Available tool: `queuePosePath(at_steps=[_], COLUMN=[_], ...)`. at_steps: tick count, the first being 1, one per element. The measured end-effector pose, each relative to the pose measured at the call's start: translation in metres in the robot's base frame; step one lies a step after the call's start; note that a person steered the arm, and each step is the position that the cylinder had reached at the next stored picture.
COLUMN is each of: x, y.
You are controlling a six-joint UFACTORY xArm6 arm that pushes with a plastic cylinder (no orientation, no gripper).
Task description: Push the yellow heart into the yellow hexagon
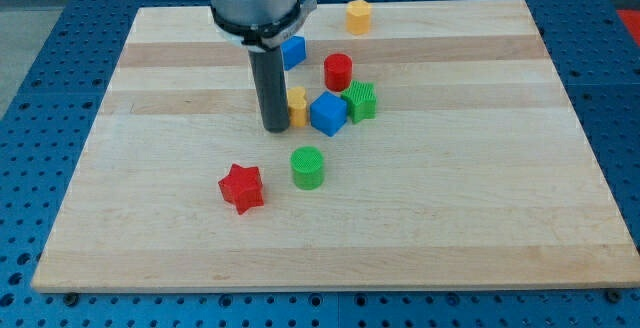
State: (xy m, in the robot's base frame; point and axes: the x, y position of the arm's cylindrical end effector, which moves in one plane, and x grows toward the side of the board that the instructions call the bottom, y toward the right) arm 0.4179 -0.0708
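Dark rod's tip (276, 127) rests on board, touching left side of yellow heart (298, 107), half hidden behind rod, shape unclear. Blue cube (328, 114) just right. Yellow hexagon (358, 15) well apart, near top edge.

The bench (450, 218) is pale wood with lighter and darker planks. On it sit a red star (241, 188), a green cylinder (308, 167), a blue cube (327, 113), a green star (361, 100), a red cylinder (338, 71), another blue block (293, 51), a yellow hexagon (358, 15) and a yellow heart (297, 106). The rod is dark.
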Motion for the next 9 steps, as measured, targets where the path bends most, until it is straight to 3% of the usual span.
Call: queuePosePath(at_steps=[1, 3, 6, 8, 9], x=[-0.032, -0.034, -0.071, -0.053, -0.078], y=[0.011, 0.062, 0.143, 0.197, 0.202])
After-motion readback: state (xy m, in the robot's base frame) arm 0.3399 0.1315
